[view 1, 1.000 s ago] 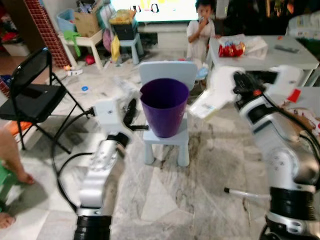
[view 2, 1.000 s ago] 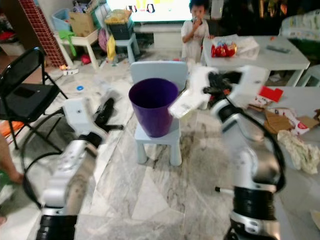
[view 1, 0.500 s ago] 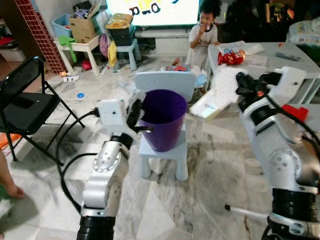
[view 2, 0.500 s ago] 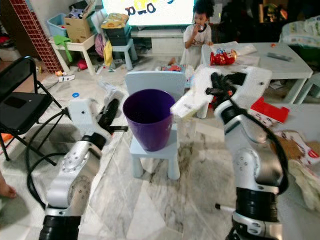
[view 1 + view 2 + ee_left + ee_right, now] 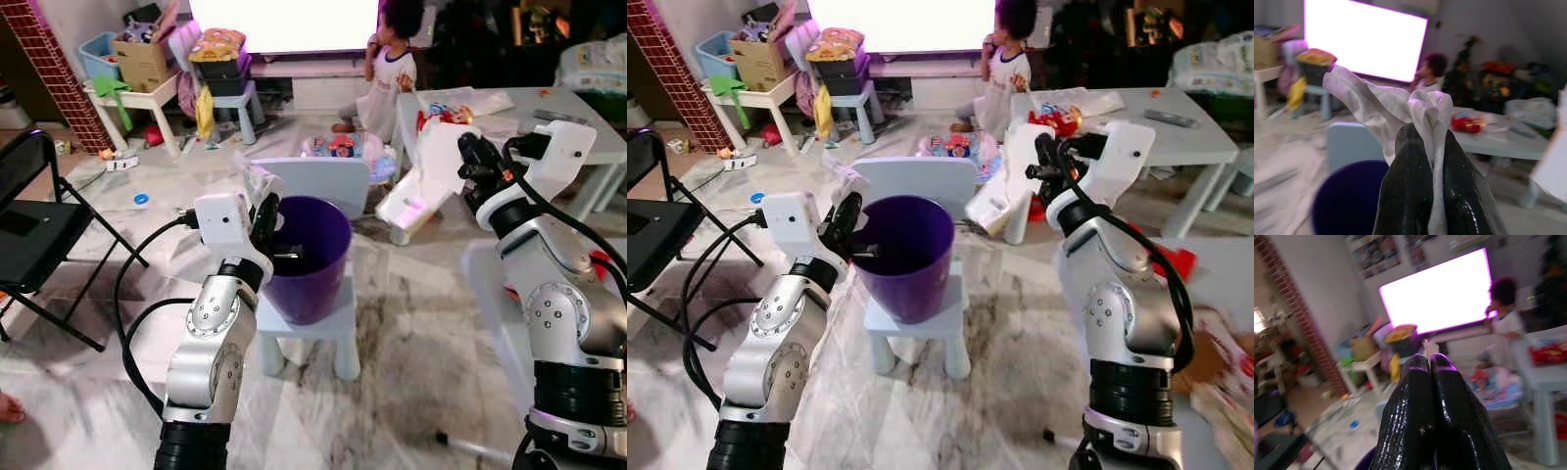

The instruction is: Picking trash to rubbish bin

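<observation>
A purple bin (image 5: 304,259) stands on a small pale blue chair (image 5: 318,328). My left gripper (image 5: 266,208) is at the bin's left rim, shut on a crumpled white tissue (image 5: 1383,105) that sticks out past its fingertips. My right gripper (image 5: 472,162) is raised to the right of the bin and above it. It is shut on a flat white packet (image 5: 419,184) that hangs down towards the bin. In the right wrist view the black fingers (image 5: 1415,391) are pressed together, with a sliver of the packet at their tips.
A person (image 5: 387,59) is behind the chair near a bright screen. A white table (image 5: 554,113) with a red snack bag (image 5: 439,110) is at the back right. A black folding chair (image 5: 34,220) stands at the left. Clutter and a small table (image 5: 137,90) lie at the back left.
The whole view has shifted as I came closer to the bin. My left gripper with the tissue has come up to the bin's left rim. The right gripper still holds the packet.
</observation>
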Robot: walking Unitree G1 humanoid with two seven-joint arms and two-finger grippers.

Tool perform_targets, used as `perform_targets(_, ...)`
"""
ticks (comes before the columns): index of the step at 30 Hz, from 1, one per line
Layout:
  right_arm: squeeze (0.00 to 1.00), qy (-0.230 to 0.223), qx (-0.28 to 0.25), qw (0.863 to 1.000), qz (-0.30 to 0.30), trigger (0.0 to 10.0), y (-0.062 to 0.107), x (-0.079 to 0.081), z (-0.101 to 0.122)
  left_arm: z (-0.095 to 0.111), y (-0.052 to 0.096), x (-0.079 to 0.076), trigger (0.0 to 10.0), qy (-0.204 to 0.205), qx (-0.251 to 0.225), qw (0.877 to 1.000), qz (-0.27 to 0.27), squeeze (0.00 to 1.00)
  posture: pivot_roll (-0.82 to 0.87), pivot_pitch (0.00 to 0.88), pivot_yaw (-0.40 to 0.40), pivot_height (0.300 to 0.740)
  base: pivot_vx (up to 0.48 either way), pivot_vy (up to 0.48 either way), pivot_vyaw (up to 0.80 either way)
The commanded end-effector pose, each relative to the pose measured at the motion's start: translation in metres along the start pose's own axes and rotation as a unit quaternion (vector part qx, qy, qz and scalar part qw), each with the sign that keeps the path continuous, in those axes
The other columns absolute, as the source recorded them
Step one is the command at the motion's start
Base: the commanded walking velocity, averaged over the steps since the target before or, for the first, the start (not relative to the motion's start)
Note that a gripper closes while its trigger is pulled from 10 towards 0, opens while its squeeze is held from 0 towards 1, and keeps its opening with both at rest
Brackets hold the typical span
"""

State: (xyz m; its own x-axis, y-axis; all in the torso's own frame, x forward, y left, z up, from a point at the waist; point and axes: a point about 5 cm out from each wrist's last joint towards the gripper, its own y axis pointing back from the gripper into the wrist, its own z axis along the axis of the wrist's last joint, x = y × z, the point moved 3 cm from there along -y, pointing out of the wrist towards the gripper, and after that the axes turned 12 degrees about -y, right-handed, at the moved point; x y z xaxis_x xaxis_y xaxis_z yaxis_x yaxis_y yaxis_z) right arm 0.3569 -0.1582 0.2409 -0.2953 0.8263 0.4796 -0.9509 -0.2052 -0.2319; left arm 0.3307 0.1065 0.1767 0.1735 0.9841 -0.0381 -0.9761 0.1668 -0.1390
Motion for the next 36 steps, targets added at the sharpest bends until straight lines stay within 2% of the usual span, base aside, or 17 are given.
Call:
perform_targets(1, 0.0, 0.005, -0.008, 1.0, -0.003, 0.0, 0.001, -0.001, 0.006, 0.002, 0.0, -0.002, 0.0, 0.0, -0.004, 1.0, -0.004, 0.0, -0.01, 0.071, 0.023, 0.74, 0.442, 0.0, 0.0)
perform_targets(25, 0.0, 0.01, -0.006, 1.0, 0.006, 0.0, 0.0, 0.002, 0.003, 0.003, -0.001, -0.002, 0.0, -0.003, -0.009, 1.0, -0.009, 0.0, -0.01, 0.056, 0.028, 0.74, 0.44, 0.0, 0.0)
perform_targets(27, 0.0, 0.01, -0.006, 1.0, 0.005, 0.0, 0.0, 0.002, 0.003, 0.002, 0.0, -0.001, 0.0, -0.008, -0.009, 1.0, -0.006, 0.0, -0.01, 0.056, 0.028, 0.74, 0.0, 0.0, 0.0)
perform_targets(30, 0.0, 0.009, -0.007, 1.0, 0.004, 0.0, 0.0, 0.001, 0.004, -0.007, 0.004, 0.01, 0.0, -0.013, 0.011, 1.0, 0.019, 0.0, -0.01, 0.06, 0.029, 0.74, 0.0, 0.0, 0.0)
perform_targets(34, 0.0, 0.009, -0.006, 1.0, 0.004, 0.0, 0.0, 0.001, 0.003, -0.022, 0.01, 0.028, 0.0, 0.003, 0.05, 0.997, 0.067, 0.0, 0.0, 0.06, 0.028, 0.74, 0.0, 0.0, 0.0)
perform_targets(36, 0.0, 0.009, -0.005, 1.0, 0.004, 0.0, 0.0, 0.001, 0.003, -0.025, 0.013, 0.036, 0.0, -0.009, 0.062, 0.995, 0.084, 0.0, 0.0, 0.063, 0.023, 0.74, 0.0, 0.0, 0.0)
